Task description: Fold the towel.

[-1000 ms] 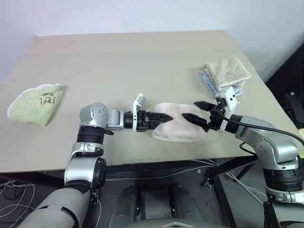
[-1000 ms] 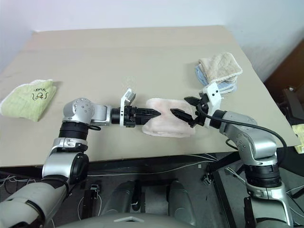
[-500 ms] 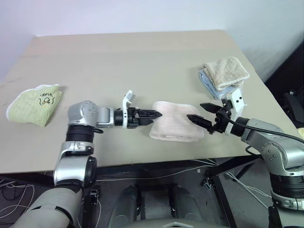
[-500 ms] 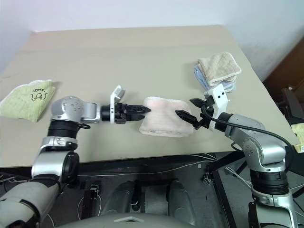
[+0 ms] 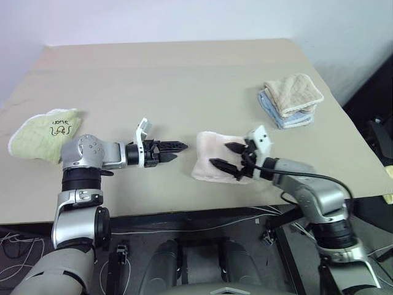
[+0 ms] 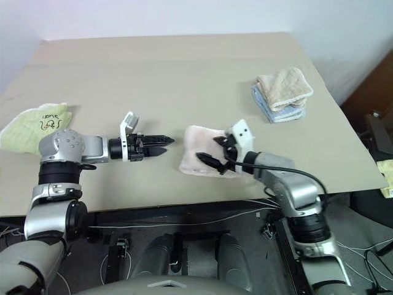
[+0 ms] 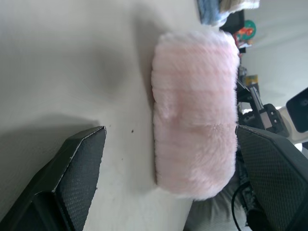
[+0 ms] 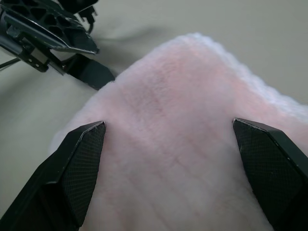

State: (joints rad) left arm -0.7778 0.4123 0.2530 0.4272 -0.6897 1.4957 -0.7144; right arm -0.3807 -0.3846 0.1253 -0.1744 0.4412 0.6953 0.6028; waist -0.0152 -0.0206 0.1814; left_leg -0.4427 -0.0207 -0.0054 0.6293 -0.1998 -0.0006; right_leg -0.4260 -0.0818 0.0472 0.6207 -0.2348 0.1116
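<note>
**Pink terry bundle near the front edge, both claws wide open**

Pink terry cloth, thick and fluffy, so the towel (image 5: 215, 163) should be light, floppy and grippy rather than slippery, and nothing about it can break. It's lying in a chunky folded bundle near the front edge of the bench (image 5: 184, 80), a bit right of the middle. My guess is it'll sag and unroll if you lift it from the middle, so pinching through an end or a corner where the layers stack up looks like the safer bet.

Going left to right: the left gripper (image 5: 175, 147) hangs just off the towel's left end, apart from it, fingers spread wide, holding nothing. Then the towel itself. Then the right gripper (image 5: 228, 157) sits over the towel's right half, fingers also spread wide, one toward the back edge and one toward the front. From the wrist view its fingertips (image 8: 82, 159) straddle the pile. Can't tell if they actually touch the cloth, but nothing is pinched.
</note>
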